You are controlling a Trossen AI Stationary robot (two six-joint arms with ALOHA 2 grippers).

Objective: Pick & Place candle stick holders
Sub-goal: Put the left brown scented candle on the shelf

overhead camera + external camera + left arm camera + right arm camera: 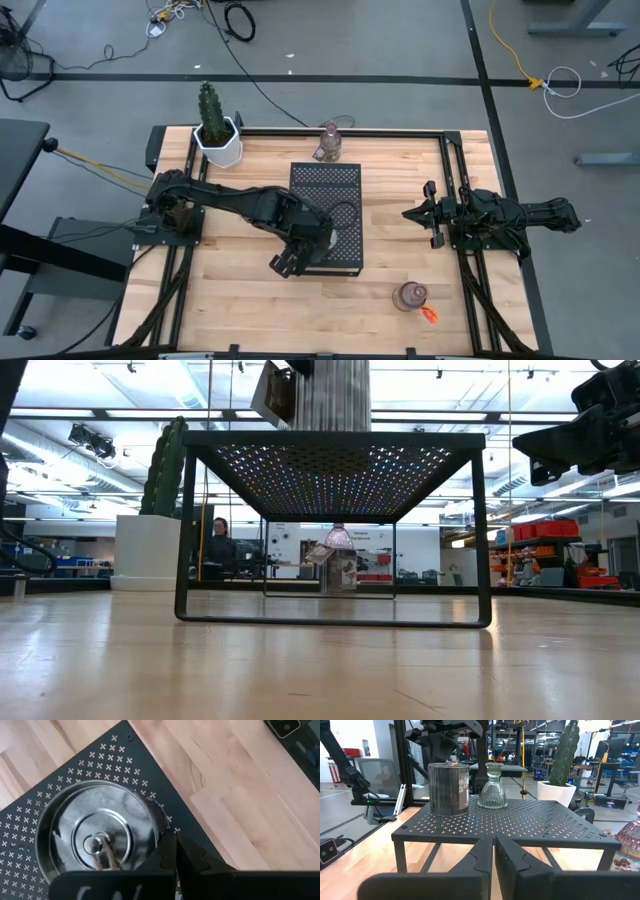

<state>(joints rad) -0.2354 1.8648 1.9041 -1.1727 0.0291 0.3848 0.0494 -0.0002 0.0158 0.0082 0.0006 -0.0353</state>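
Note:
A wide silvery holder [95,840] stands on the middle of the near side of a black perforated rack [340,190]; it also shows in the right wrist view [449,788]. A clear ribbed glass holder [492,787] stands on the rack beside it. A pink holder [330,143] stands on the table at the far edge. Another pinkish holder [410,296] with an orange tag stands at the near right. My left gripper [175,842] is shut, pointing down over the rack, close beside the silvery holder's rim. My right gripper [494,847] is shut and empty, to the right of the rack. My left gripper's shut fingertips [167,845] point down right beside the silvery holder's rim [156,827]. I cannot tell whether they touch it. The holder stands upright on the rack.
A white pot with a cactus [218,130] stands at the far left corner of the table. The rack stands on thin legs with open space beneath it [330,575]. Bare wood lies at the near left [230,310] and between the rack and the right arm [390,240].

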